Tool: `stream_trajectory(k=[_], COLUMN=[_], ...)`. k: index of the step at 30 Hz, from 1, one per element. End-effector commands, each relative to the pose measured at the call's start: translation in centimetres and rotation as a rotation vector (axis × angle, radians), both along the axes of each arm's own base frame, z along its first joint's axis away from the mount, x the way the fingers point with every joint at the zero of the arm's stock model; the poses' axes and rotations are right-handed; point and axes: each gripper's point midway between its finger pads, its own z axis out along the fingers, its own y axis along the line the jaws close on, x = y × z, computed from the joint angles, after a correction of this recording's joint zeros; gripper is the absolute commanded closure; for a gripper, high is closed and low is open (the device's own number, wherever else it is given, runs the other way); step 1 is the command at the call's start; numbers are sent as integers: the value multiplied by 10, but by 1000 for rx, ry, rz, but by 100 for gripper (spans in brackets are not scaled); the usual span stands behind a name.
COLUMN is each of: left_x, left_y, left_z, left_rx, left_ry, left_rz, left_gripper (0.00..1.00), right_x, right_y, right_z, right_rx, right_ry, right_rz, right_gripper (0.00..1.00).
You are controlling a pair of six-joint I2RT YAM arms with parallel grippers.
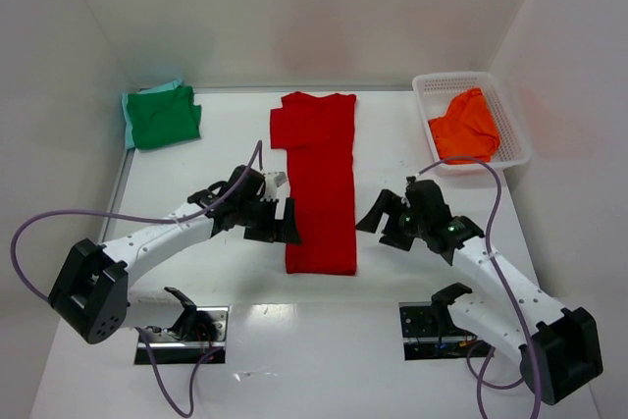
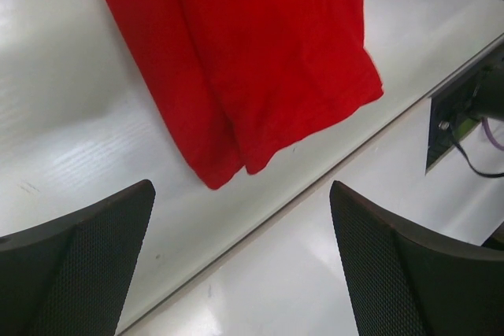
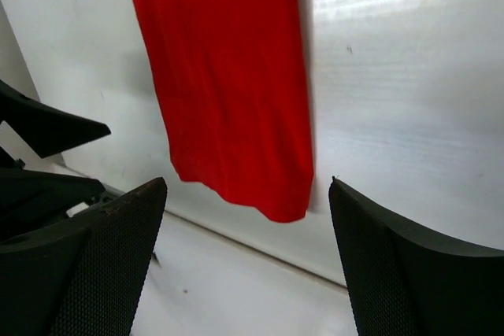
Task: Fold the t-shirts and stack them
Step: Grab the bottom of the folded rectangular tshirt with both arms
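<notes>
- White table (image 1: 402, 134) with white walls all around it, and my two arms reach out over it.
- I see the red shirt (image 1: 320, 183) lying flat in the middle, folded into a long thin strip. I think it needs folding shorter next.
- My left gripper (image 1: 278, 225) sits just beside the strip's left edge, fingers wide apart, holding nothing.
- My right gripper (image 1: 383, 228) is near the strip's right edge, fingers apart too, and empty.
- I see the green shirt (image 1: 163, 117) in the far left corner, and it looks folded.
- I see the orange shirt (image 1: 465, 127) crumpled in the white basket (image 1: 461, 77), not folded yet.
- Only two shirts are stacked so far, so lots is left.
</notes>
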Motion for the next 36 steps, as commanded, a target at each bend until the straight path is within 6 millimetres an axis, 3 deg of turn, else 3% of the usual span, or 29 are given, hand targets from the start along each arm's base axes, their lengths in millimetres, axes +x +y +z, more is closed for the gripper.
stream_trajectory(k=[1,6,11,20,28,32,36], left_x=[-11,-17,-21,-22,-17,-18,-17], left_y=[-1,1,8,10,6,6,4], left_z=[5,-6,-28,-26,-31,-36,-37], left_rx=[-50,-29,34,-20,-3,15,2], left_ry=[31,76,145,132,154,181,192], left_rz=[1,-3,43,138,139,139,148], left_gripper=[0,0,0,0,0,2,4], right_x=[-14,-24,-29,-30,-21,-27,-30], right_y=[12,4,9,25,39,48,51], right_z=[-6,-24,-36,-50,-54,-63,-62], right_rx=[90,61,61,-6,-39,-64,-59], right_ry=[55,94,124,139,141,166,174], right_rz=[-32,-55,-17,69,114,161,158], right_gripper=[11,13,22,25,34,38,52])
